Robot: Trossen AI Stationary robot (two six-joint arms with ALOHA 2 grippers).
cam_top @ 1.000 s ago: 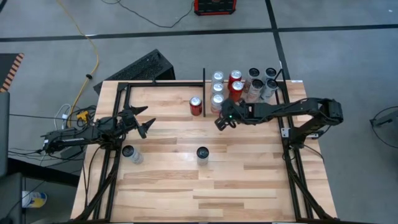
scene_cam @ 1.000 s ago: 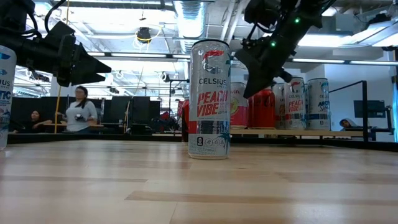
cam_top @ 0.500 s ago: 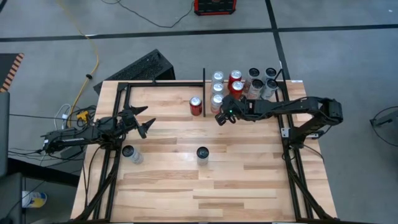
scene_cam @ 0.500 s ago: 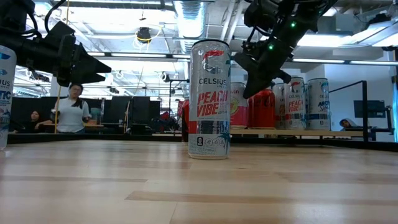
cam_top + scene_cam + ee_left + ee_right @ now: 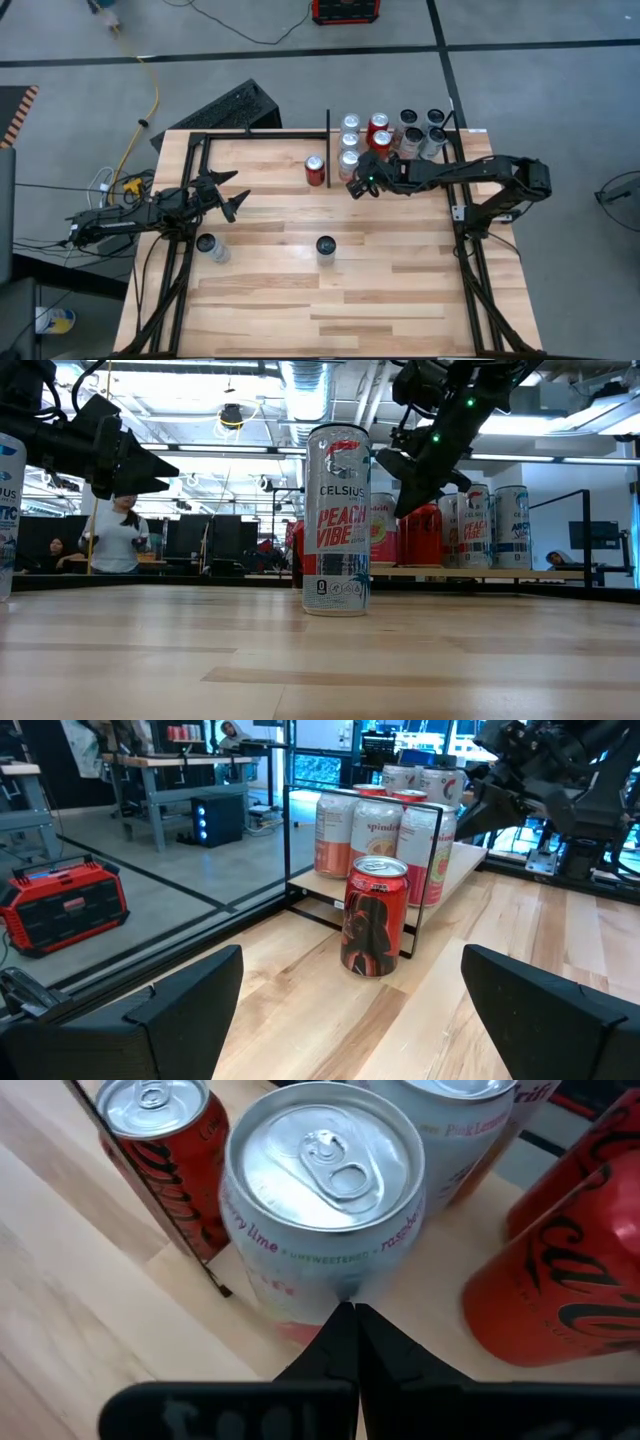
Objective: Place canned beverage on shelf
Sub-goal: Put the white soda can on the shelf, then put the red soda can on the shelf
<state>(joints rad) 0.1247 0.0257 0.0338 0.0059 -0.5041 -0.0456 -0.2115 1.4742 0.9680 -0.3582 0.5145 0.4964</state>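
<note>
My right gripper (image 5: 354, 189) is shut and slants down at the near side of a white canned beverage (image 5: 320, 1190), the nearest of several cans standing on the light wooden shelf (image 5: 470, 145) at the far right. A black divider bar (image 5: 328, 135) bounds the shelf's left side. Just left of it a red can (image 5: 316, 170) stands on the table. In the low view the right gripper (image 5: 402, 502) hangs above table height. My left gripper (image 5: 228, 203) stays open and level at the table's left edge, holding nothing. My right gripper's shut fingertips (image 5: 352, 1320) point at the white can's side wall (image 5: 335, 1285) below its rim, slanting down from the table's near side. Whether they touch it, I cannot tell. The can stands upright on the shelf.
A tall Celsius can (image 5: 326, 247) stands mid-table and another can (image 5: 210, 247) near the left edge. Red cans (image 5: 570, 1270) flank the white one closely. Black frame rails (image 5: 462, 215) run along the table's sides. Bare planks lie toward the near edge.
My right gripper, shut throughout, has swung a little toward the table's far edge, closer to the cans on the shelf. No can has visibly moved.
</note>
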